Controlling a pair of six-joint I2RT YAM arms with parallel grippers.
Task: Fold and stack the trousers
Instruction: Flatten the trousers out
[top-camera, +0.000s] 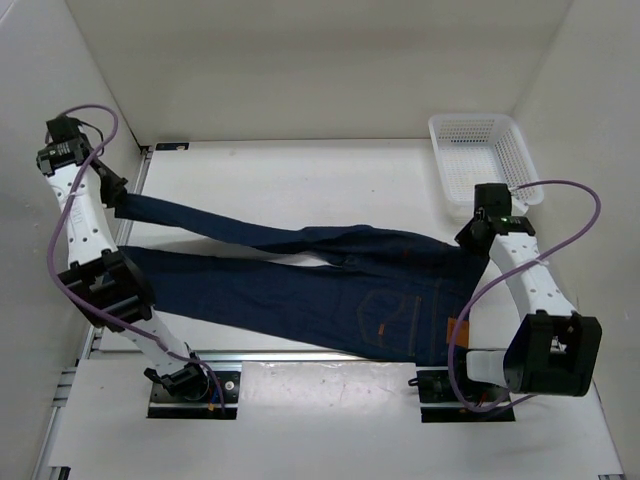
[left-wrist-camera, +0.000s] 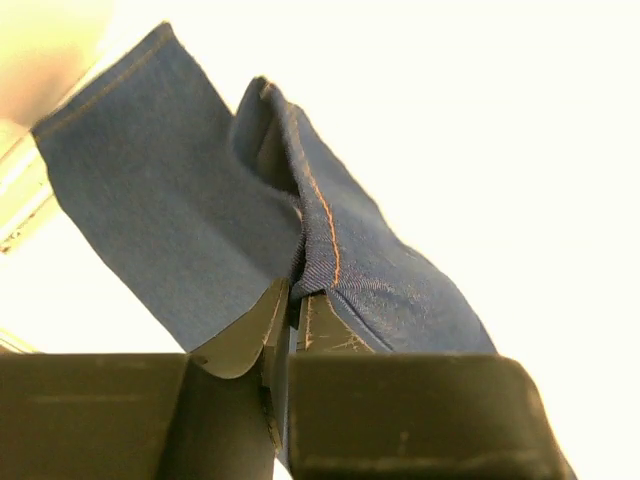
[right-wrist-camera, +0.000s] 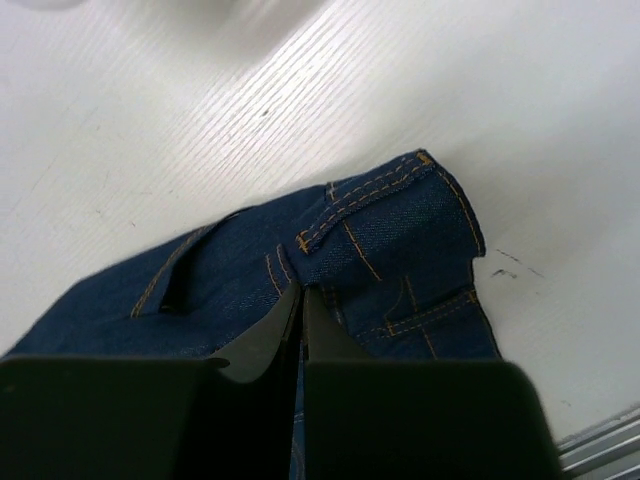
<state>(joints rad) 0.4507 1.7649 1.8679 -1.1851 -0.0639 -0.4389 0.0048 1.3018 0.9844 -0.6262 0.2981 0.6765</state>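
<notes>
I see the jeans (top-camera: 330, 285) partly lifted off the table (top-camera: 300, 175), legs pointing left and waist to the right. My left pincer (left-wrist-camera: 292, 300) is clamped on the far leg's hem, which is bunched up between its jaws. My right pincer (right-wrist-camera: 301, 300) is clamped on the waistband's far corner. The basket (top-camera: 485, 150) sits far right.

Trousers (top-camera: 330, 290) hem behind left arm (top-camera: 82, 215)
</notes>
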